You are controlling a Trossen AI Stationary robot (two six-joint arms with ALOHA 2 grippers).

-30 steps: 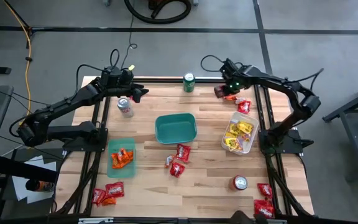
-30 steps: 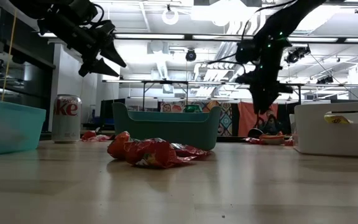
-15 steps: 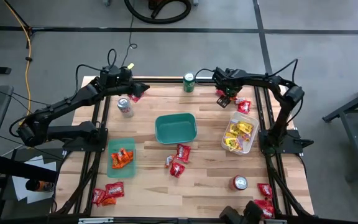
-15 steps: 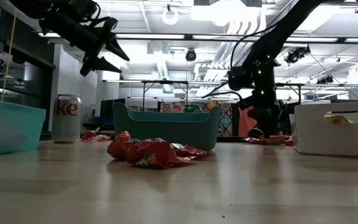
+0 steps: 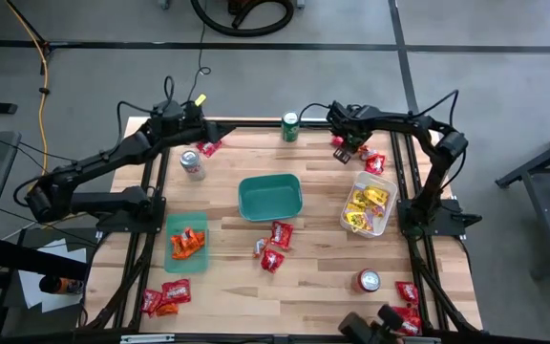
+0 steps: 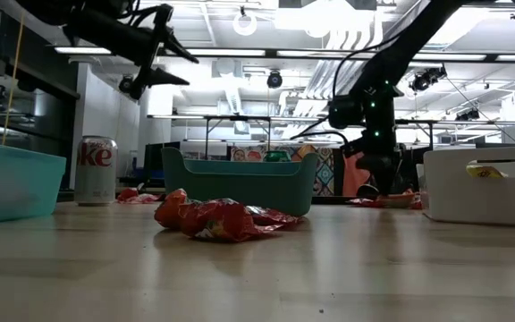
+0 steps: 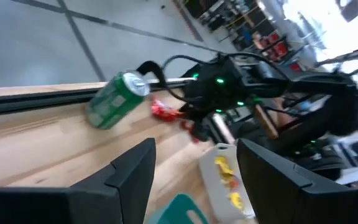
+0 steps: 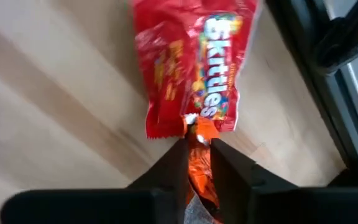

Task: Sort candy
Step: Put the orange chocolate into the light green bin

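Found the right gripper (image 8: pixel 196 163) low at the far right corner of the table (image 5: pixel 323 277), its fingers nearly closed on an orange packet (image 8: pixel 200 168) whose tip lay against a red Skittles packet (image 8: pixel 194 59) flat on the wood. Saw the left gripper (image 5: pixel 201 131) raised above the far left corner, fingers half open and holding nothing, near a silver can (image 5: pixel 191 163) and a lone red packet (image 5: pixel 209 148). Noted a green can (image 5: pixel 290 126) standing at the far edge between the two arms. Counted yellow packets (image 5: pixel 366 208) in the white bin (image 5: pixel 387 222) on the right, orange packets (image 5: pixel 187 242) in the green tray (image 5: pixel 172 258) on the left, and a teal bin (image 5: pixel 269 196) at the middle. Spotted loose red packets (image 5: pixel 276 247) just in front of the teal bin, more at the near left corner (image 5: pixel 165 296) and near right corner (image 5: pixel 405 306), beside a second can (image 5: pixel 368 280).
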